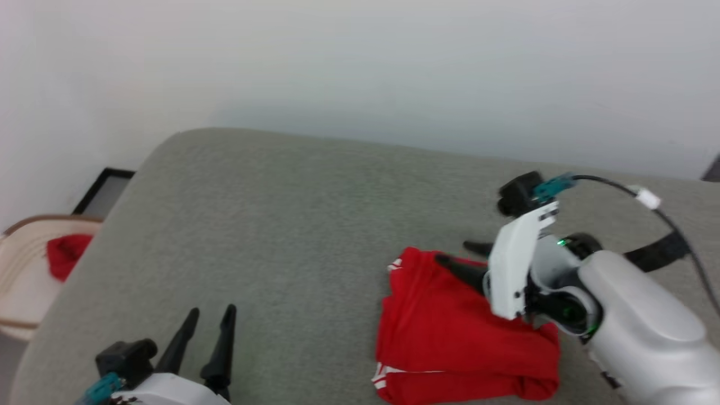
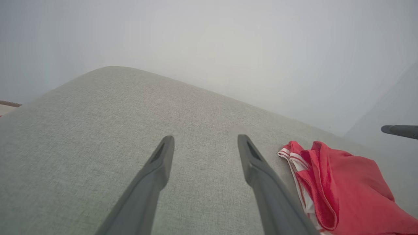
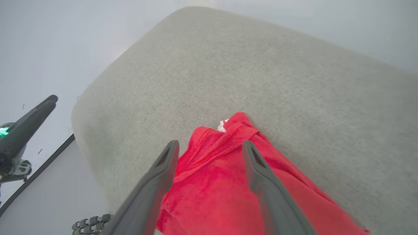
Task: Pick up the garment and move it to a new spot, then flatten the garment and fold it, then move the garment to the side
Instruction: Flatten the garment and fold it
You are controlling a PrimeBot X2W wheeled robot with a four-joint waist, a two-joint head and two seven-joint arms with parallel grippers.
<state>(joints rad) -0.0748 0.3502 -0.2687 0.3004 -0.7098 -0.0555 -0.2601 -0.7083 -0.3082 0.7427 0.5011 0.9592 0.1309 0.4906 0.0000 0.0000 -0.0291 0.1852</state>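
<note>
Grey woven upholstery [image 1: 281, 225], rounded corner, pale wall [image 1: 360, 56] behind. Folded red garment [image 1: 439, 332] lies right. Left gripper [image 1: 211, 312] and right gripper [image 1: 457, 254]: fingers spread, empty.

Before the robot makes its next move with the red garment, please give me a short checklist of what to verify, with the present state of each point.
1. Right gripper open: ok, fingers apart.
2. Right gripper over the garment: ok, above its red folds; contact cannot tell.
3. Left gripper out of the way: ok, open over the bare grey cushion, apart from the garment.
4. Garment folded: ok, a compact bundle, though its edges look uneven.
5. Free room beside the garment: ok, the grey cushion is bare to the robot's left.
6. Garment fully on the grey cushion: cannot tell, its near edge leaves the head view.
</note>
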